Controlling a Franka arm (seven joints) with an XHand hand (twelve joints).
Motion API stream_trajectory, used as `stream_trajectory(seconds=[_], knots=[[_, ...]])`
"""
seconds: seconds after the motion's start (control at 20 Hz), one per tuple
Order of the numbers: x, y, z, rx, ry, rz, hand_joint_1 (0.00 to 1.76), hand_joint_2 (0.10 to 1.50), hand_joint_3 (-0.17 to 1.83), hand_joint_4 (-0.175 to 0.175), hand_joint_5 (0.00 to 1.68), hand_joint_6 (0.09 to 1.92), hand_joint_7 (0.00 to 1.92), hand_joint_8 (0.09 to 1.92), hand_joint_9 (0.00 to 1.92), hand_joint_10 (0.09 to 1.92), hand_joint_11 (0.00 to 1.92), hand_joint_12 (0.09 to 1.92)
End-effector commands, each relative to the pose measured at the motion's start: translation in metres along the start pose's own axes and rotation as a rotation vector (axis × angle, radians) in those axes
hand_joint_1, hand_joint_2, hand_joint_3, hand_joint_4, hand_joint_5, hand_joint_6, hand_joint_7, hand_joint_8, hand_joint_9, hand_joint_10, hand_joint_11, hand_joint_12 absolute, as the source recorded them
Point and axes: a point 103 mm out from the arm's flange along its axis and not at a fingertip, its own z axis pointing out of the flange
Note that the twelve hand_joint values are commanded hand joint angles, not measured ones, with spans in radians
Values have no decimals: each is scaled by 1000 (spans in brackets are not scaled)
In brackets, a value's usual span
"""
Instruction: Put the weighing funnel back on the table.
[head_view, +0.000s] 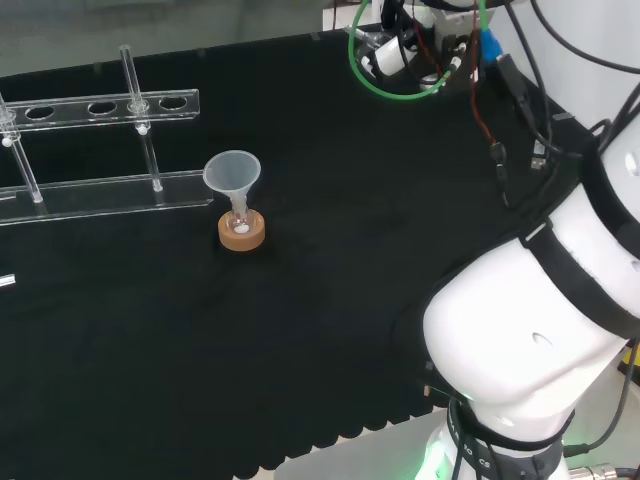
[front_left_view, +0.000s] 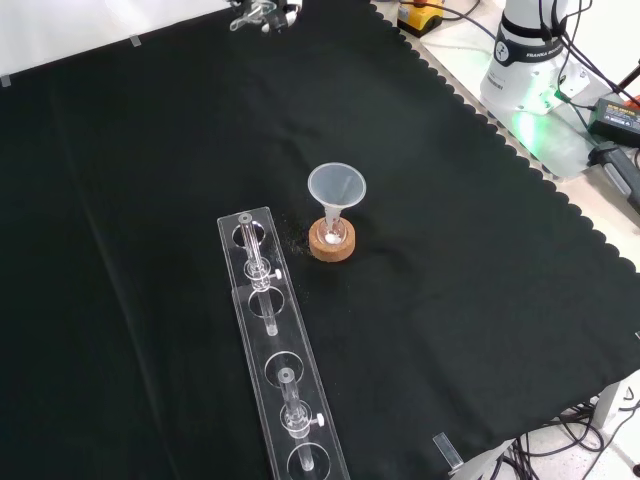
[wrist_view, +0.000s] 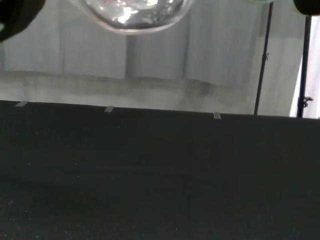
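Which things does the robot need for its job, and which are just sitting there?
For the job:
weighing funnel
hand
black cloth

Just sitting there:
big funnel
cork ring
clear rack

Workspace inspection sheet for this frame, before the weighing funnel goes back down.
Surface: black cloth, flat, scalloped edge, small pale specks spilled beside the cork ring.
Job's things: weighing funnel, likely the clear rounded piece close to the wrist camera, above the cloth, not set down.
Clutter: funnel upright, stem in small flask on cork ring; clear rack to its left in the front view.
Grippers: robot hand at the top of the front view; open or shut cannot be told.
Cables: green cable looped near the wrist with red and black leads; more beside the arm's base.
Surroundings: pale curtain behind the bench.
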Motion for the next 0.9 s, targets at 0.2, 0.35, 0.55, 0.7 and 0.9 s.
stream_trajectory(seconds=[0.2,0.35,0.55,0.7,0.9], knots=[[-10,14,38,3,43,76,1235,153,1417,175,1522,710,1867,467,1919,87,1654,468],[-20,14,62,24,64,84,1235,153,1417,175,1523,709,1866,467,1920,87,1654,468],[-45,9,93,42,84,109,1235,153,1416,175,1523,708,1866,467,1920,87,1654,468],[-67,-1,114,36,105,159,1235,153,1416,175,1523,708,1866,467,1920,87,1654,468],[-87,-11,144,58,117,155,1236,153,1416,175,1524,707,1866,467,1920,87,1653,468]])
